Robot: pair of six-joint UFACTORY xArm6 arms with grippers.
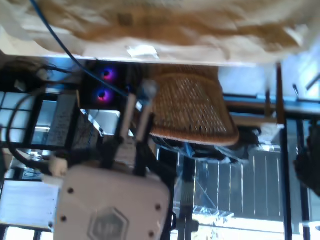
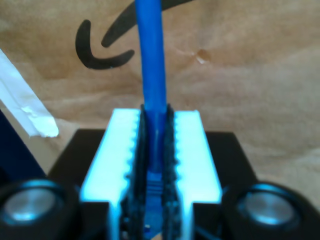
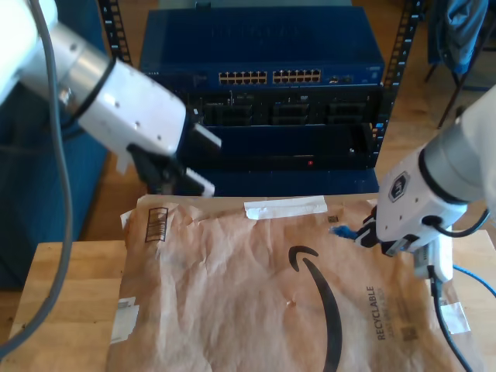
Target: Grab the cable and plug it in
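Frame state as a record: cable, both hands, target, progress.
cable: blue cable, its plug pointing left across the mailer
second hand: my second hand is shut on the cable, over the brown paper mailer
first hand: my first hand is near the mailer's far edge, open or shut unclear
target: network switch, port row
progress: grabbed, not plugged in

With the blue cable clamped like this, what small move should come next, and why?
Probably carry the plug up toward the port row on the blue switch. My second gripper is shut on the cable, and in the exterior view the plug sticks out over the brown paper mailer, short of the ports.
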